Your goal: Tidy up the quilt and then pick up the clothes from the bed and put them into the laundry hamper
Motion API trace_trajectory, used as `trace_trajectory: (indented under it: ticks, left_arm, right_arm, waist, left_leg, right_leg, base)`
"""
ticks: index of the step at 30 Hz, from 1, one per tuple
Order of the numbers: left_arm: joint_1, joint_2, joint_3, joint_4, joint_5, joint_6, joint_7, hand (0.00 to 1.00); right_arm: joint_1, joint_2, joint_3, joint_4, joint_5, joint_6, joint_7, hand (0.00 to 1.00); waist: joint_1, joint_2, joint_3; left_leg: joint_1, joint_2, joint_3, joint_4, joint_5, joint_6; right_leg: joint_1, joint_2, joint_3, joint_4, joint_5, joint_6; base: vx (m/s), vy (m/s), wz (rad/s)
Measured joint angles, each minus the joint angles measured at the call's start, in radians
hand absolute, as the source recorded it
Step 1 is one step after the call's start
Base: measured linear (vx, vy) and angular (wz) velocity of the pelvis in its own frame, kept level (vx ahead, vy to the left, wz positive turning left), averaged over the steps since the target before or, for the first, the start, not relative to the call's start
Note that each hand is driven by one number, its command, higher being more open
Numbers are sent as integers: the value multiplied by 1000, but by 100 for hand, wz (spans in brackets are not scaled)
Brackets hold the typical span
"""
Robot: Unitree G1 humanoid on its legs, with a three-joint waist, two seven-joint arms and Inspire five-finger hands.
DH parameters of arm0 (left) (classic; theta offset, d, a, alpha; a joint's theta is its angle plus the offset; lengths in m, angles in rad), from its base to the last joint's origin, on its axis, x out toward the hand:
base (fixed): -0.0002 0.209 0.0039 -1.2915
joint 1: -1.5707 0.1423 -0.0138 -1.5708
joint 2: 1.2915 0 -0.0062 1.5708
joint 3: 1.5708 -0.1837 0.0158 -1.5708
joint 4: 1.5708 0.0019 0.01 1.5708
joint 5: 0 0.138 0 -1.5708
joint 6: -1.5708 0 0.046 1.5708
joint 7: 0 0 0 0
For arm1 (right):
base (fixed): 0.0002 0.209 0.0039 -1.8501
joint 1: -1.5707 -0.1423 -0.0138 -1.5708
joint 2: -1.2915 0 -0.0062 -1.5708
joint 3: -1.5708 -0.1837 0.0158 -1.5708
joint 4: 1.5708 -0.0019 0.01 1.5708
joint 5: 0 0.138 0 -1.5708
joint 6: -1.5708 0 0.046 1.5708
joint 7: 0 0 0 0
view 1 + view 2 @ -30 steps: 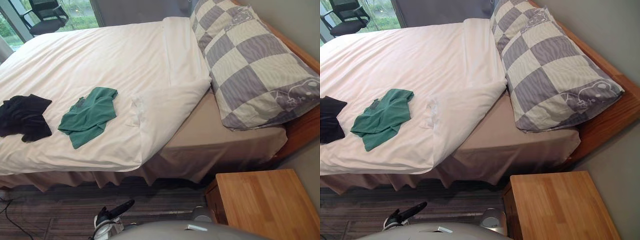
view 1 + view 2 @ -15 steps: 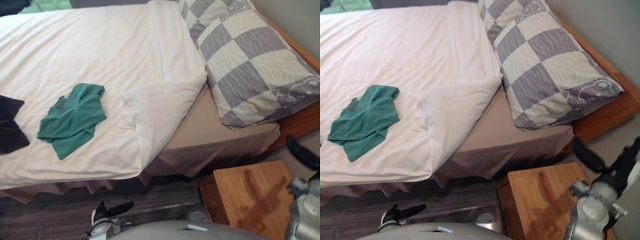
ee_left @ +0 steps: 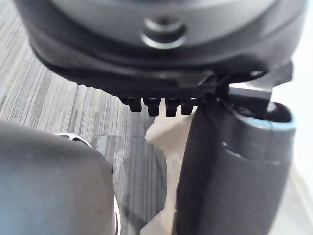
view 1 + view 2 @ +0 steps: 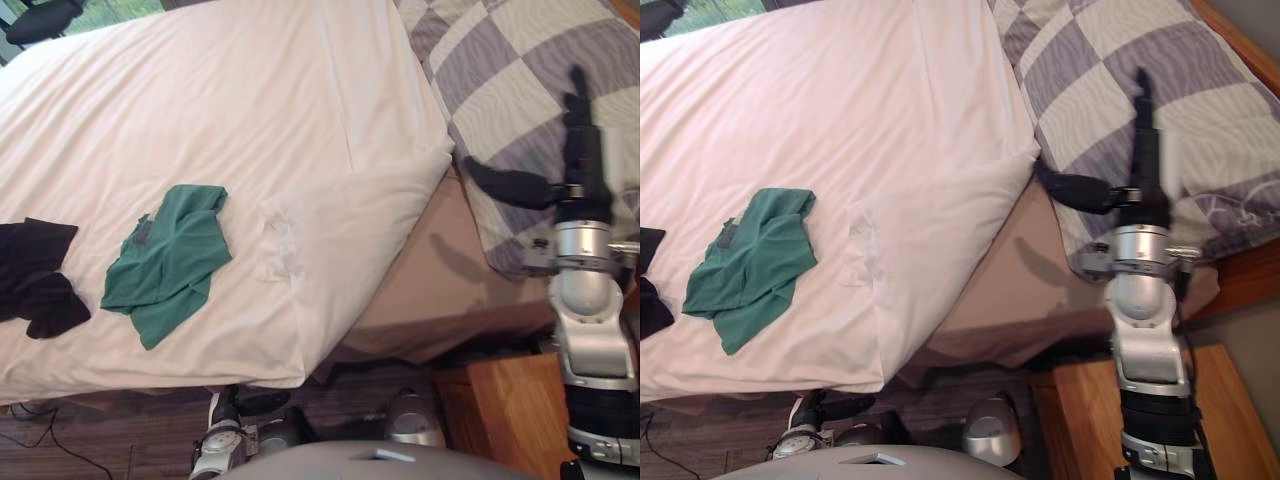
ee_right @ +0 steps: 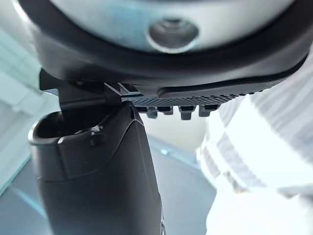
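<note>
The white quilt [image 4: 250,120] covers the bed, with its near corner [image 4: 340,240] folded back by the pillow, baring the tan sheet [image 4: 440,290]. A crumpled green garment [image 4: 170,260] lies on the quilt near the bed's front edge. A black garment [image 4: 35,285] lies to its left. My right hand [image 4: 580,150] is raised over the edge of the pillow, open, fingers straight and thumb spread toward the folded corner, touching nothing. My left hand [image 4: 250,403] hangs low by the floor below the bed's edge, open and holding nothing.
A large grey and cream checked pillow [image 4: 520,60] lies against the wooden headboard [image 4: 1240,40]. A wooden nightstand [image 4: 1230,420] stands on the right beside the bed. A black chair [image 4: 40,15] is beyond the far left corner. Striped carpet [image 3: 49,103] runs along the bed.
My right arm has risen from beside the nightstand to over the pillow's edge, fingers pointing up the bed. The camera has shifted. The garments and the left hand have stayed put.
</note>
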Motion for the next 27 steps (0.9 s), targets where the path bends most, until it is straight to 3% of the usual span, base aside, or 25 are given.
trace_trajectory:
  ticks: [1,4,10,12,13,14,16,18,19,20,21,23,27]
  left_arm:
    - [-1,4,-7,-11,2,1,-4,100]
    - [-15,25,-28,-17,-4,-2,-1,100]
    - [-28,29,-42,-17,-7,-2,12,100]
    - [-31,19,-40,-18,-10,1,21,100]
    - [-33,20,-39,-12,-20,5,26,100]
    - [-37,33,-37,-4,-43,19,25,100]
    - [-47,18,-35,13,-45,29,26,100]
    - [-53,17,-18,17,-53,60,18,100]
    - [-53,16,-16,19,-54,65,18,100]
    - [-53,10,-16,19,-55,66,20,100]
    - [-54,7,-16,16,-65,69,21,100]
    - [-55,19,-17,10,-79,68,15,100]
    - [-59,24,-24,6,-78,62,16,100]
  right_arm:
    - [-38,0,20,12,0,0,-1,100]
    - [-213,-4,98,108,0,3,-4,100]
    - [-317,0,259,112,-72,2,2,100]
    - [-316,18,297,113,-77,-2,18,100]
    - [-313,41,335,111,-79,-14,30,100]
    - [-304,60,370,98,-80,-18,41,100]
    - [-276,63,409,100,-112,-33,48,100]
    - [-240,64,450,106,-126,-28,71,100]
    - [-233,63,459,116,-148,-28,80,100]
    - [-233,62,463,133,-158,-28,89,100]
    - [-231,63,463,143,-159,-29,91,100]
    - [-190,91,475,162,-199,-29,107,100]
    - [-69,124,517,162,-254,-32,135,100]
  waist:
    - [-1,-2,2]
    - [15,-41,24]
    - [53,-37,24]
    - [59,-14,34]
    - [62,-14,32]
    - [65,-40,26]
    - [56,-2,31]
    - [54,-4,36]
    - [51,-4,38]
    - [52,14,36]
    - [56,21,40]
    - [65,-5,41]
    - [77,-11,42]
  left_leg:
    - [2,-8,0,-22,13,0]
    - [31,-30,-3,-85,35,9]
    - [58,-26,-17,-100,36,10]
    - [73,9,-23,-97,36,10]
    - [79,24,-13,-91,37,10]
    - [77,4,3,-73,28,-2]
    - [68,25,15,-38,19,-13]
    - [47,25,26,12,-12,-19]
    - [58,2,19,-70,-22,-15]
    - [78,-19,5,-206,80,-1]
    - [79,-17,16,-210,106,-1]
    - [80,-32,12,-203,106,0]
    - [80,-55,10,-199,99,11]
  right_leg:
    - [-8,-4,0,-1,0,0]
    - [3,-17,-10,-6,3,0]
    - [12,-18,-24,49,18,6]
    - [-73,20,-5,176,-13,-15]
    - [-68,43,-11,-3,-33,-20]
    - [-68,34,-4,-142,141,-20]
    - [-49,45,-23,-145,149,-32]
    - [-31,31,-13,-145,149,-32]
    - [-25,27,-6,-144,149,-32]
    - [-19,35,-6,-144,147,-30]
    - [-15,44,-8,-142,143,-23]
    - [-18,25,-10,-129,137,-19]
    - [-18,3,-10,-131,137,-18]
  base:
    - [134,34,12]
    - [73,45,15]
    - [114,-7,15]
    - [108,-94,-13]
    - [144,-125,-22]
    - [168,-99,-3]
    - [181,-63,4]
    - [139,-29,1]
    - [68,35,7]
    - [34,48,2]
    - [35,70,0]
    - [15,55,6]
    - [-28,41,-1]
